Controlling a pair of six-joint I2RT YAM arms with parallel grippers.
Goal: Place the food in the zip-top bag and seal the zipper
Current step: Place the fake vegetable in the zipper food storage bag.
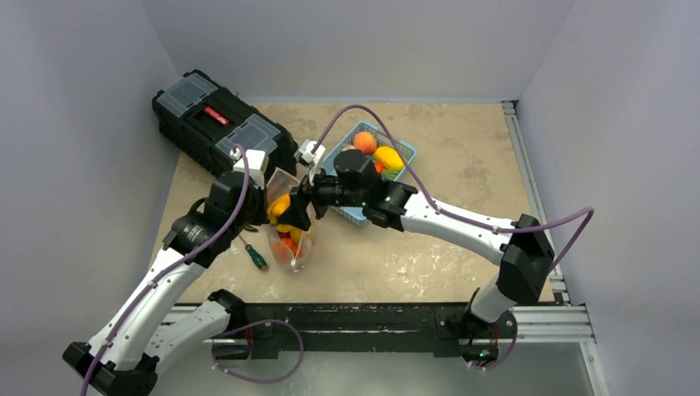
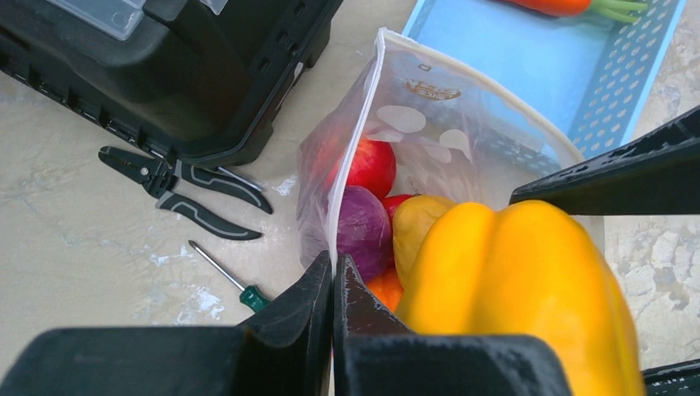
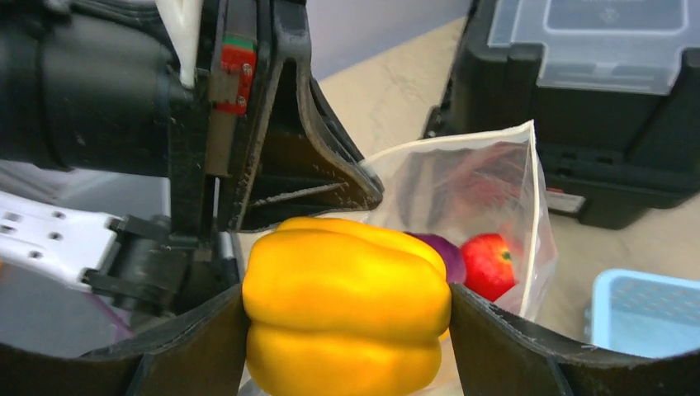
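Zip-top bag (image 1: 299,247) sits left of centre in the overhead frame, its long axis running up-down and its open mouth toward the top. Left gripper (image 2: 333,289) pinches its rim tight. Right gripper (image 3: 347,307), spread wide, clamps a yellow pepper (image 3: 347,289) at the mouth.

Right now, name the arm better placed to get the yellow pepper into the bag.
Right. The right claw grips the yellow pepper at the mouth of the zip-top bag; the left claw is busy, shut on its rim.
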